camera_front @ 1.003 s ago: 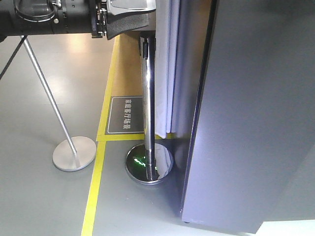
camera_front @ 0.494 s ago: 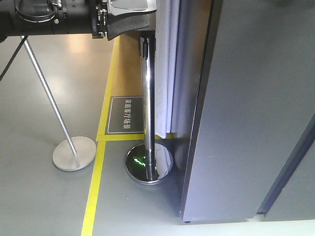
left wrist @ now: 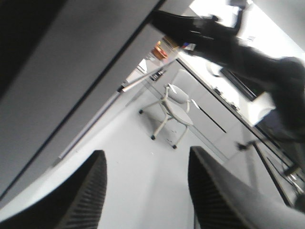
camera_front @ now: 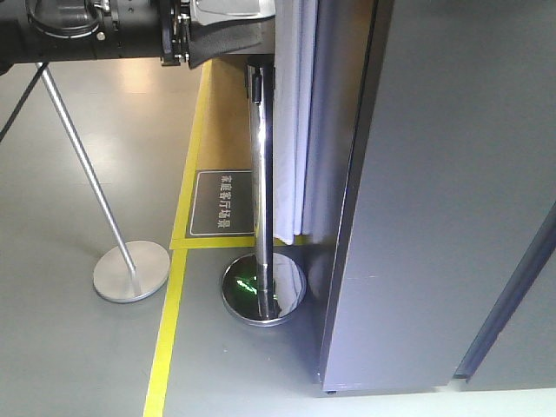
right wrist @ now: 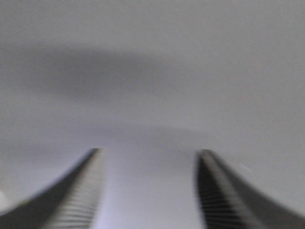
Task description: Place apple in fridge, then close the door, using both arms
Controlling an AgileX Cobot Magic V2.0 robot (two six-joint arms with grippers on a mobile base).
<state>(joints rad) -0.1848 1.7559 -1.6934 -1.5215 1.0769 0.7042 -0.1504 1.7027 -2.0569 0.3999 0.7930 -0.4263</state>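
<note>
Filling the right half of the front view, the fridge [camera_front: 434,200] presents only its dark grey outer surface to me. A darker slanted line crosses the lower right corner of that frame, with a grey panel to the left of it that I take to be the door [camera_front: 530,347]; I cannot tell from this angle whether it is fully shut. The apple does not appear in any view, so I cannot state its position.

Right wrist view: the right gripper [right wrist: 150,191] has its two ribbed fingers [right wrist: 78,191] spread wide apart, nothing between them. It faces a blurred plain grey surface at close range; contact cannot be confirmed.

Left wrist view: the left gripper [left wrist: 145,195] is likewise spread wide and empty, its ribbed fingers [left wrist: 88,191] along the lower edge of the frame. A dark grey panel [left wrist: 62,71] runs diagonally across the upper left. A black robot arm [left wrist: 228,43] crosses the upper right. A white chair [left wrist: 174,107] stands on the pale floor near centre frame.

Front view, left of the fridge: a chrome stanchion post [camera_front: 261,165] rises from a round base [camera_front: 263,289]. White curtain fabric [camera_front: 295,113] hangs between post and fridge. A second, tilted post [camera_front: 82,152] stands on a matte disc [camera_front: 130,271] at lower left. Yellow floor tape [camera_front: 174,295] and a dark floor sign [camera_front: 222,202] lie between them. A black arm segment [camera_front: 87,30] spans the upper left.
</note>
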